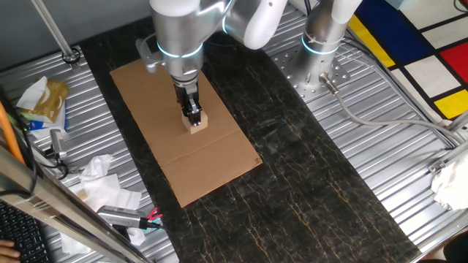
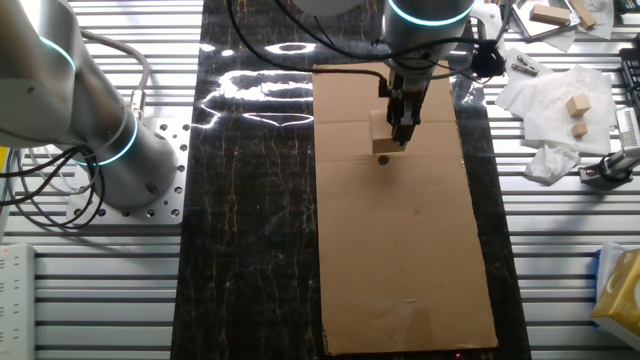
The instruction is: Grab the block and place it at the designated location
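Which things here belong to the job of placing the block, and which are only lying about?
Belong to the job:
- block, at the pincer's fingers
- pincer
- black dot on the cardboard sheet

Lying about:
- crumpled white paper
- spare wooden cubes on that paper
- keyboard

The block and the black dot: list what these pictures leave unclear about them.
- Block against cardboard: resting or lifted, unclear in either view; the tool covers its top.
- Tool grip: fingers too small and dark to judge.
- Dot: shows only in the other fixed view; in one fixed view, block and tool hide it.
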